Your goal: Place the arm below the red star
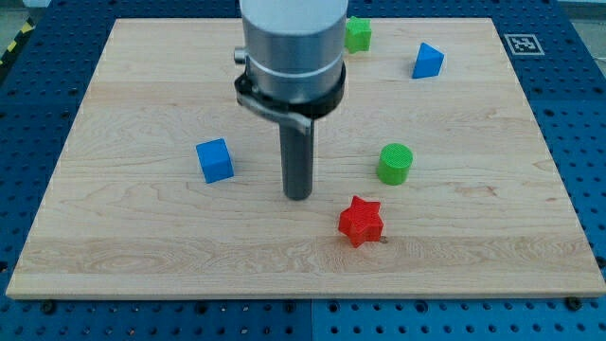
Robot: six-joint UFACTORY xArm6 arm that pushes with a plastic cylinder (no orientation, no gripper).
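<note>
Resting bare on the board and touching no block, my tip [298, 195] has the red star [361, 222] just to its lower right, so the spot below the star lies further down-right.

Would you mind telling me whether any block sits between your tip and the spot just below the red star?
Nothing visible does: my tip is up-left of the red star, with bare board between.
</note>
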